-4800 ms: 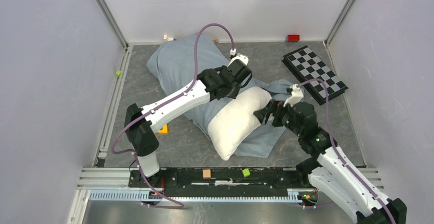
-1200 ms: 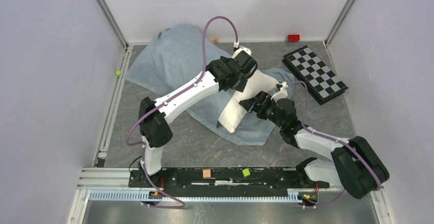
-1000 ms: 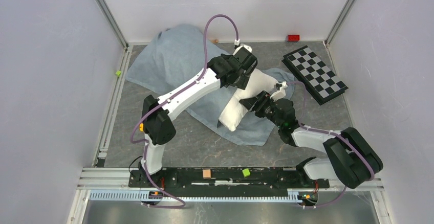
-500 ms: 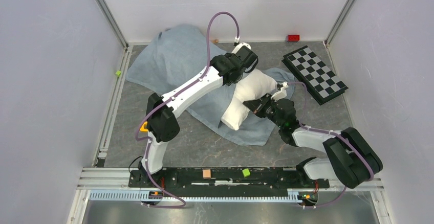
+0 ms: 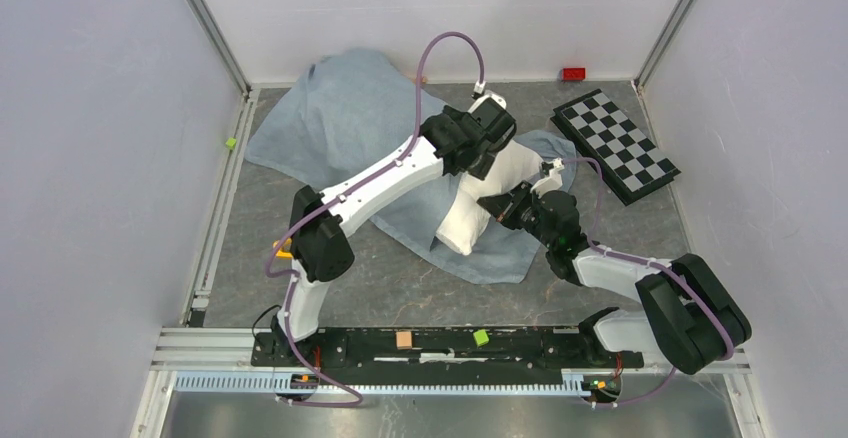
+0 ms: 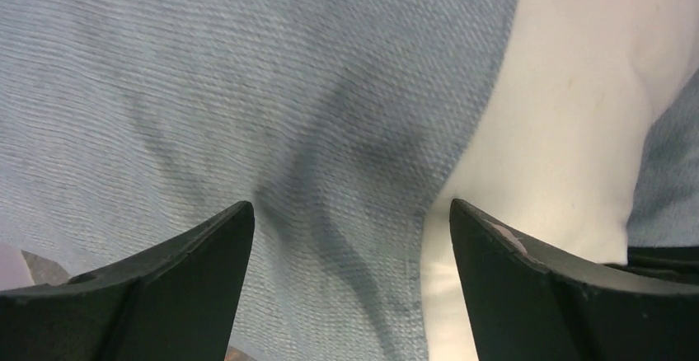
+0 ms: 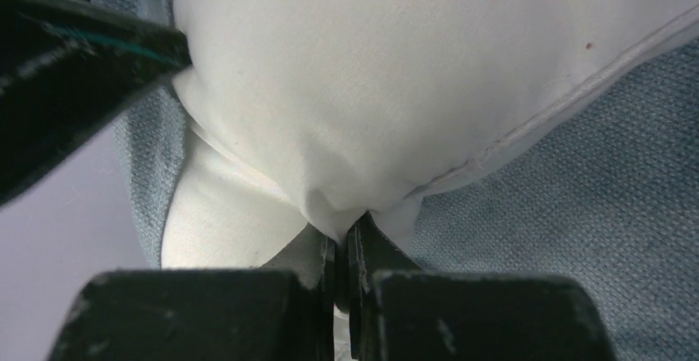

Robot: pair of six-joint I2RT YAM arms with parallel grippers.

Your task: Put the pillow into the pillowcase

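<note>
Top view: bright, even diffuse light from above, sharp, soft shadows beside the pillow (image 5: 470,220). Wrist cams dimmer; pillowcase (image 6: 165,72) weave crisp w/ dark fold shadow, frame bottoms blurry.

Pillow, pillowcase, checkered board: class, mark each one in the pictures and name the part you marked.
pillow (image 7: 371,64), right wrist view, its plump white face above the seam.
pillowcase (image 5: 340,123), top view, the wrinkled far left spread.
checkered board (image 5: 615,145), top view, its middle squares.
</note>
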